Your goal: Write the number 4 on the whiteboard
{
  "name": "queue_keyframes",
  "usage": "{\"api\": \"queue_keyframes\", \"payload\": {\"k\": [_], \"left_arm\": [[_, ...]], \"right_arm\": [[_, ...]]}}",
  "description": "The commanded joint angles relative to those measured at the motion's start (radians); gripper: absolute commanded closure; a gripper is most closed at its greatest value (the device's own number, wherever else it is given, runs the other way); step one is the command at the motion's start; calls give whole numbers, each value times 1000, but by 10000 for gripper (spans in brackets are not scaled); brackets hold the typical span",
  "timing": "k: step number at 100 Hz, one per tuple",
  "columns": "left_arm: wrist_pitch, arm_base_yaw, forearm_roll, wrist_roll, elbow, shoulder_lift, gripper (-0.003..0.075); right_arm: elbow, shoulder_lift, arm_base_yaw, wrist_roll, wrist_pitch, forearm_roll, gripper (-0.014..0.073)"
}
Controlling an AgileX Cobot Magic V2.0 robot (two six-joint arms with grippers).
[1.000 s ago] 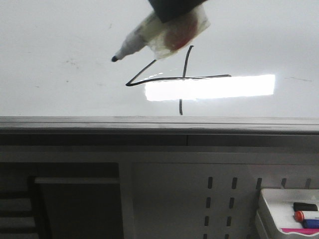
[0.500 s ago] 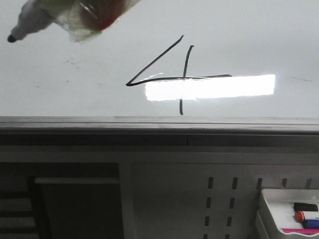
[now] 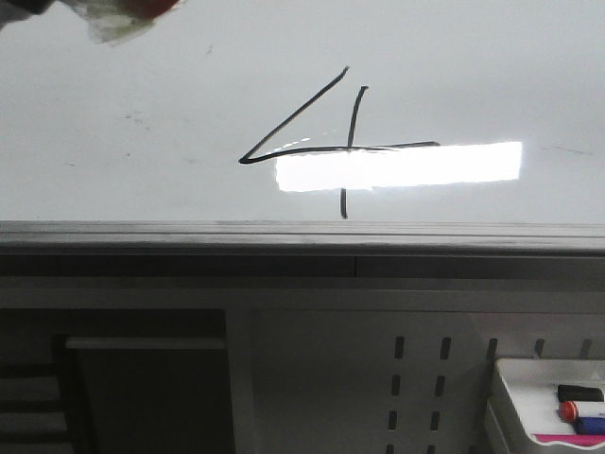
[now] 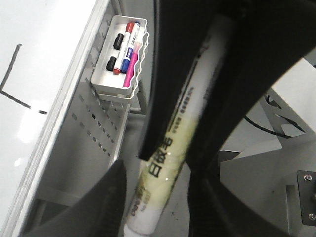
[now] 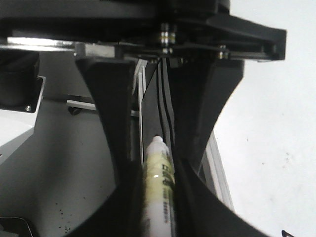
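The number 4 (image 3: pixel 321 148) stands in thin black strokes on the whiteboard (image 3: pixel 473 76), its bar running into a bright light reflection. Part of the number 4 (image 4: pixel 17 100) also shows in the left wrist view. My left gripper (image 4: pixel 173 148) is shut on a white marker (image 4: pixel 168 168) with yellowed tape, off to the side of the board. My right gripper (image 5: pixel 158 168) is shut on the same white marker (image 5: pixel 159 192), its fingers pressed tight against the barrel. In the front view only a scrap of taped marker (image 3: pixel 118 21) shows at the top left corner.
A grey metal rail (image 3: pixel 302 232) runs along the board's lower edge, with a perforated panel (image 3: pixel 416 378) below it. A white wire tray (image 4: pixel 129 19) hangs on that panel and holds several spare markers (image 4: pixel 127 49); the tray (image 3: pixel 510 397) sits at the front view's bottom right.
The taped marker has moved up and to the left, away from the number 4, and has almost left the front view. The full slanted stroke now shows.
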Motion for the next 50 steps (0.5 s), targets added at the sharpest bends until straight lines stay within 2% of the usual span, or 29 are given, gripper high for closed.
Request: {"api": "queue_keyframes", "payload": {"k": [1,21,50], "left_arm": [[-43,-7,-42,3,-36,-4,522],[-56,-7,-40,3,-36,-4,743],[-58,-7,-37,50,-36,-4,740]], "right_arm": [[-37,-27,0,-10,-68,12,658],[-37,-27,0,-10,-68,12,658],[-37,-27,0,-10,-78,12,650]]}}
